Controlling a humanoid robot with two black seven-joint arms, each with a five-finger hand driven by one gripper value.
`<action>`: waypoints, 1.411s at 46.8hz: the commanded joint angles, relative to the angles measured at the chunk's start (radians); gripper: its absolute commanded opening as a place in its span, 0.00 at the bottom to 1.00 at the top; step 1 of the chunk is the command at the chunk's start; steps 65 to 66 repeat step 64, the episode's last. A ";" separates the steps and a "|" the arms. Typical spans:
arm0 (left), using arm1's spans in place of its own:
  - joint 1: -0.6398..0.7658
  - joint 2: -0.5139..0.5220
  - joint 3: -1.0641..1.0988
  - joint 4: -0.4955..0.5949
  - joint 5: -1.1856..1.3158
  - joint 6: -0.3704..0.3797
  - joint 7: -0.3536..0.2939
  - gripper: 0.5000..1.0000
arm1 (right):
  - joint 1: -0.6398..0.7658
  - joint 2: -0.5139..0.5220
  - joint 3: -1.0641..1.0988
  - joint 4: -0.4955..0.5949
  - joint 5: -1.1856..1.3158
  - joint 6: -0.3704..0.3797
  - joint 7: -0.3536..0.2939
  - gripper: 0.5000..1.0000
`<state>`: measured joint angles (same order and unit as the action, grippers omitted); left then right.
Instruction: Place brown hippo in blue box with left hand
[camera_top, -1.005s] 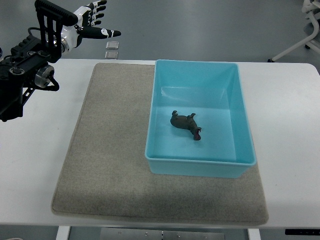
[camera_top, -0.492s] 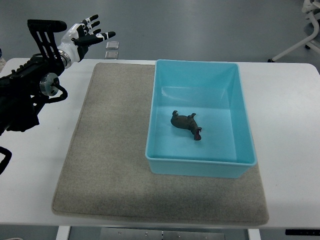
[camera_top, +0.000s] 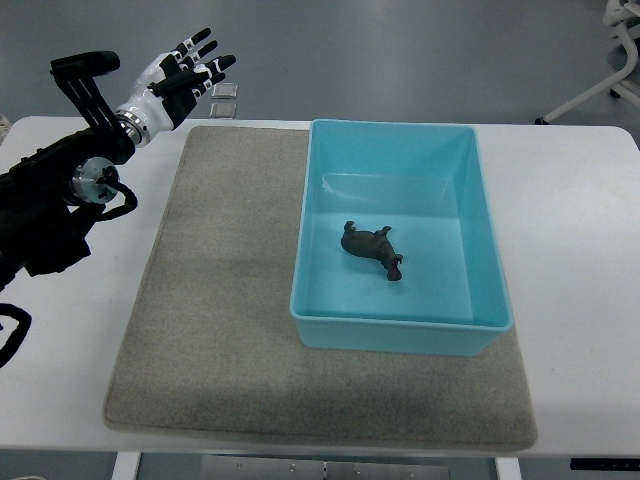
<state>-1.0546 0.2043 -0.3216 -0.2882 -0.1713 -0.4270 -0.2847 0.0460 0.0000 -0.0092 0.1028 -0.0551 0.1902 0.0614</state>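
Top view, looking steeply down on a white table (camera_top: 580, 240) spanning nearly the full width. Covered across the middle by a grey-beige felt mat (camera_top: 215, 320), rectangular, its near edge close to the table's near edge. Resting on the right part of the mat: a blue box (camera_top: 400, 330), open-topped, light turquoise, with sloping walls. Inside the box, lying on its side on the floor slightly left of centre: the brown hippo (camera_top: 373, 250), dark brown, with a reddish snout pointing toward the lower right, clear of every wall.

Entering from the left edge: a black arm with exposed joints and cables, ending in the left hand (camera_top: 178, 78), white and black, raised above the table's far left corner, well apart from the box. Fingers (camera_top: 200, 42) spread and extended, holding nothing.

Beyond the table: a smooth grey floor. Two small square grey plates (camera_top: 226, 98) on that floor just past the far edge. White chair legs (camera_top: 600, 85) at the upper right corner.
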 joint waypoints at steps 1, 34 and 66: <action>0.005 -0.003 -0.008 0.015 -0.011 -0.047 -0.010 0.99 | 0.000 0.000 0.000 0.000 0.000 0.000 0.000 0.87; 0.031 -0.014 -0.013 0.024 -0.010 -0.049 -0.019 0.99 | 0.000 0.000 0.000 0.000 0.000 0.000 0.000 0.87; 0.022 0.003 -0.039 0.026 -0.002 -0.052 -0.019 0.99 | 0.009 0.000 -0.005 0.009 -0.008 0.003 -0.006 0.87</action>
